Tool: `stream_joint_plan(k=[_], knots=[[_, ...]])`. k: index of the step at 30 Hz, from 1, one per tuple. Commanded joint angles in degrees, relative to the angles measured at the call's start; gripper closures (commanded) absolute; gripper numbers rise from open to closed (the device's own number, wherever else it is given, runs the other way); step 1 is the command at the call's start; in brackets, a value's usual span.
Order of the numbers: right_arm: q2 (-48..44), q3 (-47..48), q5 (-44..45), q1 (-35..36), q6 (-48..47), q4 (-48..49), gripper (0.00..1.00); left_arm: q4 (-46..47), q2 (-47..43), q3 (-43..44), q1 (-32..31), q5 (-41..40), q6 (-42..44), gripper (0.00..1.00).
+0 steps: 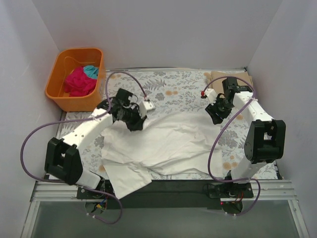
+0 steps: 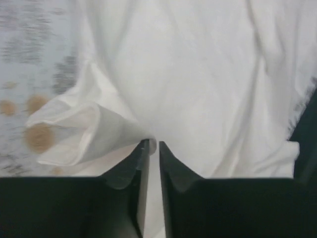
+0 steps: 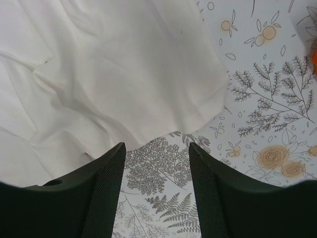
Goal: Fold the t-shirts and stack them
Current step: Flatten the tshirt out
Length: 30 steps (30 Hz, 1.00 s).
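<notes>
A large white t-shirt (image 1: 163, 146) lies spread and rumpled across the floral table cover, one corner hanging over the near edge. My left gripper (image 1: 134, 124) is shut on a pinch of its cloth near the upper left edge; in the left wrist view the jaws stand nearly closed with white cloth (image 2: 198, 74) between the tips of my left gripper (image 2: 153, 145). My right gripper (image 1: 216, 115) is open and empty, just off the shirt's right edge; in the right wrist view its gripper (image 3: 156, 148) hovers over bare cover beside the shirt's hem (image 3: 124, 74). Magenta (image 1: 78, 82) and teal (image 1: 90, 71) shirts lie in the tub. A tan piece of cardboard lies flat at the back right.
An orange plastic tub (image 1: 64, 96) stands at the back left, on the table cover. The floral table cover (image 1: 173, 87) shows behind and to the right of the shirt. White walls enclose the table on three sides. A dark rail runs along the near edge.
</notes>
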Motion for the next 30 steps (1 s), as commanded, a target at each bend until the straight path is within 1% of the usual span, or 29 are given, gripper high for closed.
stream_joint_plan(k=[1,2,3,5,7,10,11,13,16,17,18,23,26,27,30], knots=[[-1.97,-1.34,-1.11,-0.69,-1.42,-0.92,0.48,-5.88,-7.05,-13.41,-8.49,-3.15,9.94,0.81],[-1.88,-1.43,-1.37,-0.69,-1.42,-1.01,0.47,-4.91,-8.56,-15.87,-8.67,-2.89,7.50,0.68],[-1.79,-1.44,-1.46,-0.78,-1.42,-1.01,0.47,-3.16,-10.58,-15.98,-8.59,-2.98,6.60,0.66],[-1.18,-0.91,-1.63,-0.78,-1.42,-1.09,0.47,-3.15,-11.21,-13.98,-8.41,-3.50,3.54,0.66],[-0.83,-0.73,-1.64,-0.78,-1.42,-1.10,0.47,-2.88,-10.69,-11.77,-7.71,-3.94,2.20,0.66],[-0.21,0.06,-1.72,-0.78,-1.42,-1.10,0.47,-2.88,-8.59,-7.82,-4.38,-2.55,0.18,0.65],[-0.12,0.15,-1.81,-0.69,-1.33,-1.27,0.47,-2.97,-7.71,-6.85,-3.15,-2.19,0.18,0.63],[-0.03,0.41,-2.34,-0.69,-1.24,-1.45,0.47,-3.49,-4.46,-5.18,-1.21,-3.15,0.78,0.63],[-0.12,-0.03,-2.25,-0.78,-1.33,-1.62,0.47,-2.36,-2.08,-5.96,-1.12,-2.80,2.01,0.62],[-0.12,-0.12,-1.82,-0.78,-1.50,-1.54,0.46,-1.75,-1.73,-6.05,-1.03,-1.41,2.28,0.58],[-0.03,-0.38,-1.64,-0.78,-1.68,-1.45,0.46,-1.22,-0.42,-5.62,-1.03,-0.87,2.46,0.58],[1.28,0.93,-0.32,-1.04,-1.77,-1.01,0.44,-0.51,5.92,0.36,-2.16,1.85,1.67,0.57],[3.38,3.13,0.03,-2.00,-1.24,-1.18,0.43,-0.51,9.69,1.07,-4.53,0.46,0.97,0.57],[3.66,3.74,0.03,-2.62,-0.98,-1.18,0.43,-1.12,11.62,1.16,-4.72,-0.07,0.62,0.56],[3.49,4.19,0.03,-3.06,-1.41,-1.27,0.43,-3.49,13.65,1.07,-4.72,-0.51,0.26,0.55]])
